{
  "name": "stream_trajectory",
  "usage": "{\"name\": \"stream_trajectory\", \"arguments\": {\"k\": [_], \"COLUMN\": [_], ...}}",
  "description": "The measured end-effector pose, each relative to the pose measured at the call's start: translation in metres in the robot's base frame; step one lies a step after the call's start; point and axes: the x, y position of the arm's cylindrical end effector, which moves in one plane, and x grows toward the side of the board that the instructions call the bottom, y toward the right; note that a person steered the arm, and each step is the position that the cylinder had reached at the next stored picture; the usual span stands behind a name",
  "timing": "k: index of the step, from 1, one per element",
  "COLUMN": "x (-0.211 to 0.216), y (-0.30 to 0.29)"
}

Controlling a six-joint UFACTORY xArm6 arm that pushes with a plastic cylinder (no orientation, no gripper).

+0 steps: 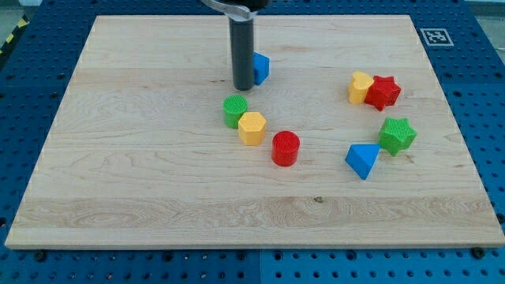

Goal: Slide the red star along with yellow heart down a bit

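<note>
Currently my tip [242, 87] rests on the wooden board [118, 181], touching only the small blue block [260, 68] and holding nothing. Well apart rightward, the red star block [384, 91] touches the yellow heart block [360, 87], so one push from above should move both.

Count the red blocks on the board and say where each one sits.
2. The red star sits at the view's right, touching the yellow heart. The red cylinder sits near the centre, right of the yellow hexagon. None seems hidden.
</note>
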Motion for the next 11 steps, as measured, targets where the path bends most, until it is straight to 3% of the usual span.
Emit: {"name": "stream_trajectory", "arguments": {"k": [2, 4, 6, 8, 11], "x": [-0.002, -0.039, -0.016, -0.012, -0.01], "y": [0.07, 0.143, 0.227, 0.233, 0.193]}}
